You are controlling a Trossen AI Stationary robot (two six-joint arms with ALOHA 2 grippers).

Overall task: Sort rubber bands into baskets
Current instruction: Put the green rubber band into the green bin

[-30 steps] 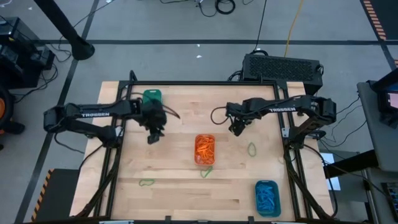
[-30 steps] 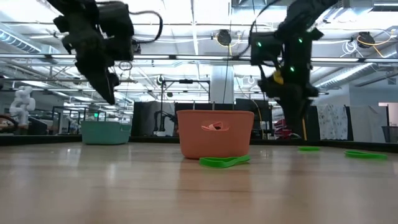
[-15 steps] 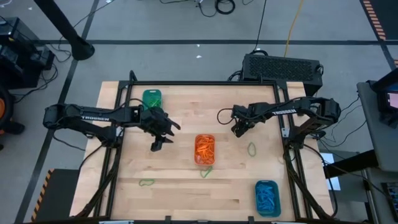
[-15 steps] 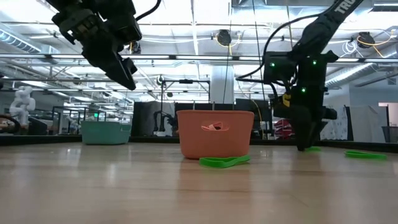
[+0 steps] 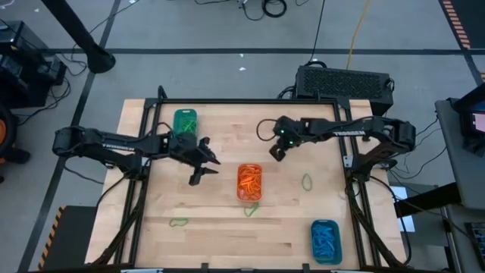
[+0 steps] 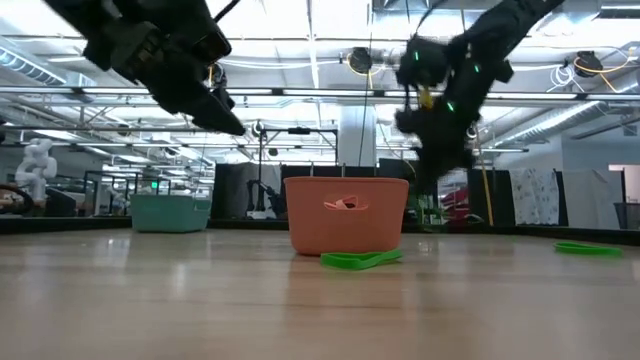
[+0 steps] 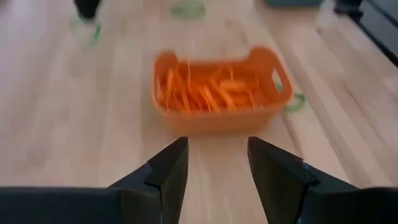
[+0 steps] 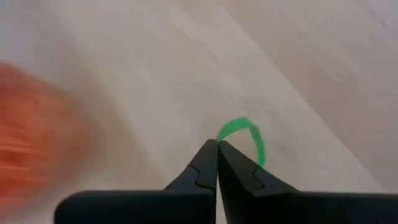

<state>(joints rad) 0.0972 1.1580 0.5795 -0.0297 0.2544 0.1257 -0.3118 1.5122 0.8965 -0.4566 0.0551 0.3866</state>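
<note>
Looking straight down on the whole table [image 5: 220, 227] from high overhead. Sitting at tabletop height, level across the wood into the room beyond. Riding each wrist, close above the surface. Sharing the orange basket [image 5: 249, 182] [image 6: 346, 212] [image 7: 217, 93] (four views, the right wrist's blurred).

Dark arms [image 5: 106, 142], seemingly white lettering.
</note>
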